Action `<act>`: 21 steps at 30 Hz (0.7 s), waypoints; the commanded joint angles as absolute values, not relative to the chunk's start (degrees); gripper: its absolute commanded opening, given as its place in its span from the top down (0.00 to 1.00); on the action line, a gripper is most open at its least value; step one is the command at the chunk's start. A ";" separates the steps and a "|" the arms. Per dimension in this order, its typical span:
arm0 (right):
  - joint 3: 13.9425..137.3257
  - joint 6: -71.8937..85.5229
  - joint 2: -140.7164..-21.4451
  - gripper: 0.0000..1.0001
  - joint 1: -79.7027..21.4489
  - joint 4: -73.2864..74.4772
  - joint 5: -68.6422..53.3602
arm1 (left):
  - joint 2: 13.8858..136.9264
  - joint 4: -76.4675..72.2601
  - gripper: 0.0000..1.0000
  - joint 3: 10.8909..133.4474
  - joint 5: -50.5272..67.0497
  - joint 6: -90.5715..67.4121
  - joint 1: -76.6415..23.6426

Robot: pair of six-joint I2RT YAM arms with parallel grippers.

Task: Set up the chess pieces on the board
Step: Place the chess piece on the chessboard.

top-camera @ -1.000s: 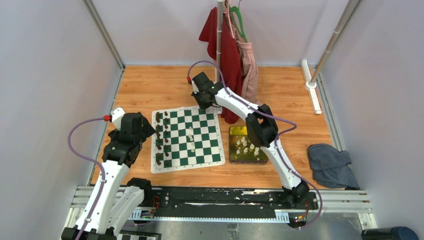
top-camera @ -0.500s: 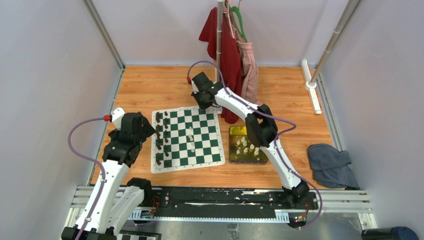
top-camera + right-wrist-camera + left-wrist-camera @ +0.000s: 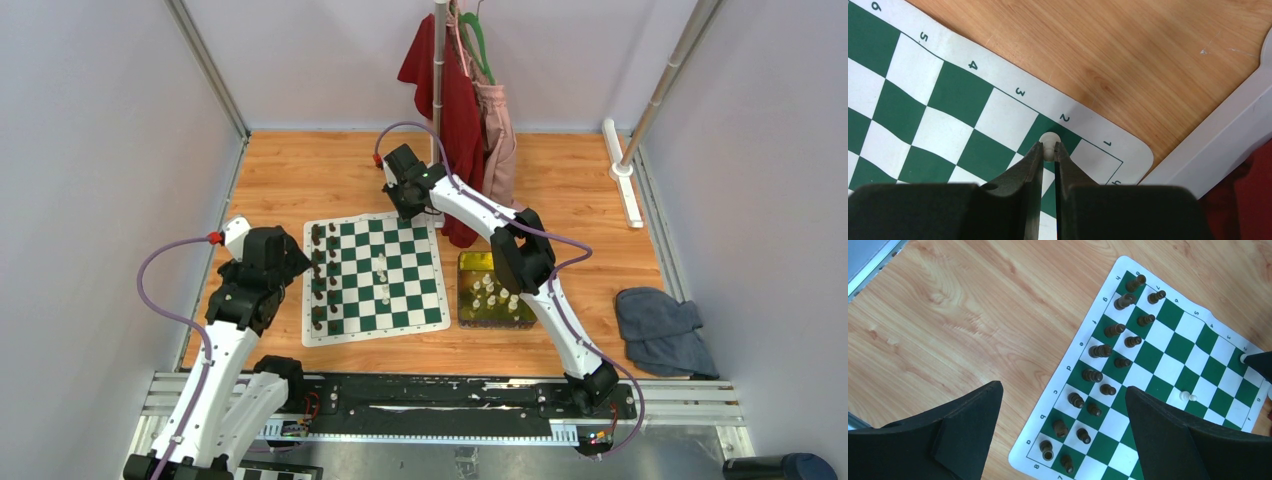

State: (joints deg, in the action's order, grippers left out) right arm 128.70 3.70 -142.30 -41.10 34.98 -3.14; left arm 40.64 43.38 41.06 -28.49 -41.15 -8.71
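The board (image 3: 372, 338) lies on the wooden table, with dark chessmen (image 3: 318, 275) lined along its left side. A few cream chess pieces (image 3: 381, 266) stand near its middle, and more lie in the yellow-green tray (image 3: 470, 262). My right gripper (image 3: 1049, 146) is shut on a white pawn (image 3: 1049, 138) and holds it over a green square by the far right corner of the board (image 3: 943, 95). My left gripper (image 3: 1063, 388) hangs open above the board's left edge with nothing between its fingers. The dark chessmen (image 3: 1100, 351) and a white pawn (image 3: 1186, 396) show below it.
A pole with red and pink clothes (image 3: 462, 110) stands just behind the board's far right corner. A grey cloth (image 3: 665, 330) lies at the right. A white strip (image 3: 622, 180) lies at the back right. Walls close in both sides.
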 commanded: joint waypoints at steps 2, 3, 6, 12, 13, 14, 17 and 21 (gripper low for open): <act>128.23 3.39 -143.54 0.84 -40.47 37.30 -2.64 | 39.87 42.79 0.00 40.37 -28.57 -42.18 -8.44; 128.19 3.41 -143.53 0.82 -40.45 37.35 -2.60 | 39.87 42.78 0.00 40.35 -28.48 -42.18 -8.44; 127.90 3.32 -143.50 0.79 -40.47 37.36 -2.65 | 39.74 42.83 0.00 40.26 -28.43 -42.27 -8.44; 127.61 3.32 -143.41 0.73 -40.44 37.34 -2.88 | 39.76 42.89 0.00 40.36 -28.22 -42.52 -8.44; 127.62 3.34 -143.42 0.73 -40.48 37.35 -2.94 | 39.77 42.82 0.00 40.34 -28.17 -42.54 -8.44; 127.54 3.39 -143.33 0.72 -40.50 37.35 -2.98 | 39.77 42.86 0.00 40.34 -28.12 -42.58 -8.44; 127.61 3.39 -143.22 0.71 -40.48 37.34 -3.16 | 39.72 42.88 0.00 40.34 -28.04 -42.67 -8.44; 127.62 3.41 -143.00 0.70 -40.59 37.44 -3.25 | 39.49 43.04 0.00 40.34 -27.76 -43.03 -8.44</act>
State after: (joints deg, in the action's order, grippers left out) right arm 128.27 3.64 -142.30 -41.10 35.64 -3.18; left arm 40.23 43.38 40.73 -28.03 -42.06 -8.71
